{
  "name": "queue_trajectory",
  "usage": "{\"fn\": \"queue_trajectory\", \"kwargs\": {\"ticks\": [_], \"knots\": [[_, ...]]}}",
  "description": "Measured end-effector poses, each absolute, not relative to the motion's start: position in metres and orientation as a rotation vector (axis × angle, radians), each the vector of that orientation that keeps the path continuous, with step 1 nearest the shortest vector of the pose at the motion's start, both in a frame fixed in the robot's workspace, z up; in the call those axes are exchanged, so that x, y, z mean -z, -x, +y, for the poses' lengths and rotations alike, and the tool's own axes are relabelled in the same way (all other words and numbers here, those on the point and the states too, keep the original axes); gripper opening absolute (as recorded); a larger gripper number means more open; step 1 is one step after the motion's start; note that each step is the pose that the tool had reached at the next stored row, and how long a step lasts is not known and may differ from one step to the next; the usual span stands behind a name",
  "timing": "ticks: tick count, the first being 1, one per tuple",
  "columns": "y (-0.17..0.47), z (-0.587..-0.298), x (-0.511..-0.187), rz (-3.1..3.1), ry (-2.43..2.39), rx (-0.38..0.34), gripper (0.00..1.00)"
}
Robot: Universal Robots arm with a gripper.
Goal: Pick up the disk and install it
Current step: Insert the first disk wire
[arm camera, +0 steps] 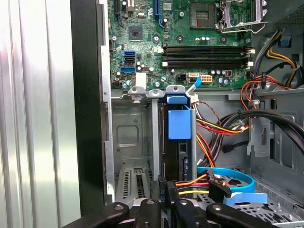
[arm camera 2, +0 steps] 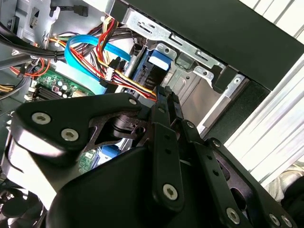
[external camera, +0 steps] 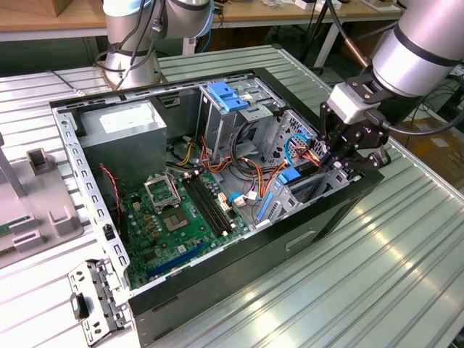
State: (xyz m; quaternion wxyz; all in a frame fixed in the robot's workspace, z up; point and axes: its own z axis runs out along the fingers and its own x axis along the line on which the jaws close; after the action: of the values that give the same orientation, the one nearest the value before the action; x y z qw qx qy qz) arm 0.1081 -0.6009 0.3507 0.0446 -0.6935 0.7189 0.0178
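Observation:
The disk stands on edge in a slot of the metal drive bay at the case's front corner, its blue carrier rail facing outward. In the exterior view the disk's blue end shows low in the bay on the exterior view's right. My gripper hangs just above that bay. Its two black fingers are nearly closed, with something thin between them, their tips close over the disk's edge beside the yellow and red power wires. In the first wrist view the gripper sits directly in line with the disk.
The open computer case lies on a ribbed metal table. Inside are the green motherboard, a grey power-supply box, a blue bracket on the upper drive cage, and loose cables with a blue data cable. A second arm's base stands behind.

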Motion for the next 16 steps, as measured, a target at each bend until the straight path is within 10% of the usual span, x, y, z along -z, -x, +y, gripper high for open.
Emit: {"fn": "queue_trajectory", "kwargs": {"ticks": [16], "knots": [[-0.1105, -0.5980, -0.3469, 2.160, 2.080, -0.135, 0.18]]}}
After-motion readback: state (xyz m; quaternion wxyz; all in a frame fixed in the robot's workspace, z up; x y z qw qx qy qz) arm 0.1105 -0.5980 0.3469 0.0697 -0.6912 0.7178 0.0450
